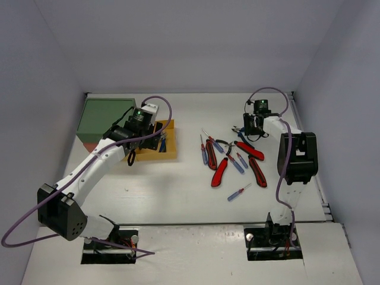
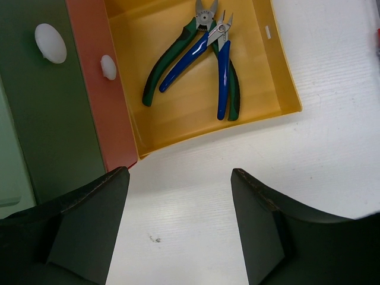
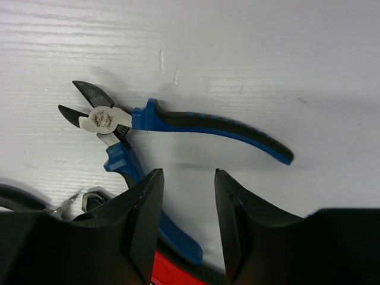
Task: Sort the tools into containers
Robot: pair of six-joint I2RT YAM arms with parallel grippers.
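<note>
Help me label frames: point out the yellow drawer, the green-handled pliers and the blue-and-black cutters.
yellow drawer (image 2: 282, 77), left wrist view, right inner wall.
green-handled pliers (image 2: 161, 65), left wrist view, left handle.
blue-and-black cutters (image 3: 208, 123), right wrist view, upper handle.

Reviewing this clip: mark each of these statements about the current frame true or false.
1. The yellow drawer holds two tools, the green-handled pliers and the blue-handled pliers. True.
2. The left gripper is clamped on a pair of pliers. False: its jaws stand wide apart with nothing between them, over the bare table just in front of the drawer.
3. The blue-and-black pliers lie flat on the table below the right gripper. True.
4. The red utility knives are already inside the yellow drawer. False: they lie on the table among the screwdrivers.
</note>
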